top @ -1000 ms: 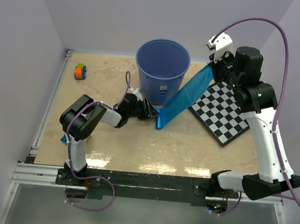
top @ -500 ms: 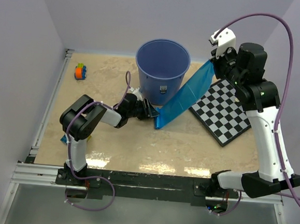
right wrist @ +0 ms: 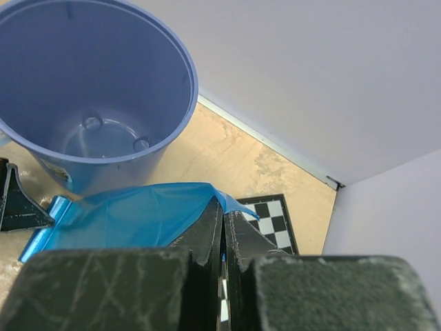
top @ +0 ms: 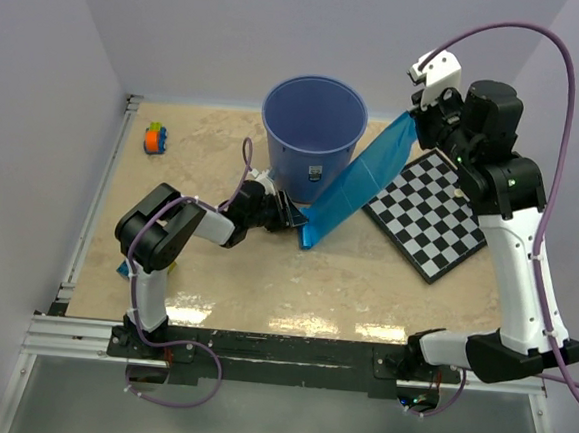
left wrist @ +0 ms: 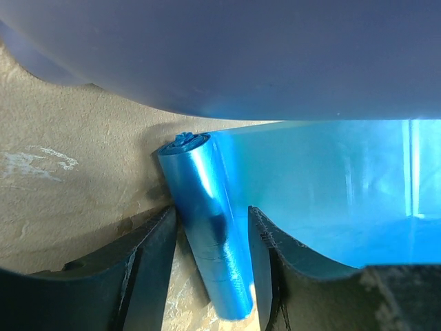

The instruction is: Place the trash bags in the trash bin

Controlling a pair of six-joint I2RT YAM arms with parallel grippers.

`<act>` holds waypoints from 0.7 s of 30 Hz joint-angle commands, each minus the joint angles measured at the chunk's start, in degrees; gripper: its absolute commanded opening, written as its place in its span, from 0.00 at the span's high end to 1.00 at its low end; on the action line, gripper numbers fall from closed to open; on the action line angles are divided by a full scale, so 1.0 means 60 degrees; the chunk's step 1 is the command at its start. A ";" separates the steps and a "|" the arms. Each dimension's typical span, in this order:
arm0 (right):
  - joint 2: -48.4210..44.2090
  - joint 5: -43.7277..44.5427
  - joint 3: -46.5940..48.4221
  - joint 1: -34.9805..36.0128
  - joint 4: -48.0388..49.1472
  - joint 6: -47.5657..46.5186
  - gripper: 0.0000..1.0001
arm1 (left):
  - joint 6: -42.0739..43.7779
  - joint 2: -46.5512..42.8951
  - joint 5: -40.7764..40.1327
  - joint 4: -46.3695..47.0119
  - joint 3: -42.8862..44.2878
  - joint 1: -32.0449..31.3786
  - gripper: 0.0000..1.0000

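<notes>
Beside trash bin (top: 313, 128), at its 6 o'clock: trash bags (top: 357, 182) sheet runs 7-to-1 o'clock. Roll end seemingly clamped in left gripper (top: 297, 217), top edge pinched by right gripper (top: 412, 119). Chessboard (top: 430, 213) at 3.

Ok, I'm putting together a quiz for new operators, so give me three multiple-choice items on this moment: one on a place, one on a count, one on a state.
1. The roll of trash bags lies:
A) in the trash bin
B) on the table beside the bin, between the left jaws
C) on the chessboard

2. How many things lie inside the trash bin?
A) none
B) one
C) two

3. The right jaws are:
A) wide open
B) shut on nothing
C) shut on the blue bag film

Key: 1 B, the left wrist view shows the roll on the table between the jaws. 2 A, the right wrist view shows a bare bin floor. 3 C, the film's end is pinched between them.
</notes>
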 commanded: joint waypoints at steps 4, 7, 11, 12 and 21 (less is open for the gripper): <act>-0.0176 0.0200 0.0352 -0.0016 0.0545 -0.0029 1.00 | 0.0600 0.0741 -0.1191 -0.3002 -0.0744 -0.0063 0.49; -0.0176 0.0200 0.0366 -0.0016 0.0575 0.0001 1.00 | 0.0585 0.0727 -0.1206 -0.3002 -0.0759 -0.0063 0.49; -0.0220 0.0303 0.0469 -0.0016 0.0560 -0.0058 1.00 | 0.0556 0.0741 -0.1220 -0.3017 -0.0774 -0.0063 0.49; -0.0220 0.0332 0.0513 -0.0016 0.0560 -0.0029 1.00 | 0.0556 0.0756 -0.1220 -0.3017 -0.0774 -0.0063 0.48; -0.0308 0.0434 0.0089 -0.0016 0.0633 -0.0043 1.00 | 0.0848 0.1195 -0.1351 -0.3688 -0.0204 -0.0136 0.54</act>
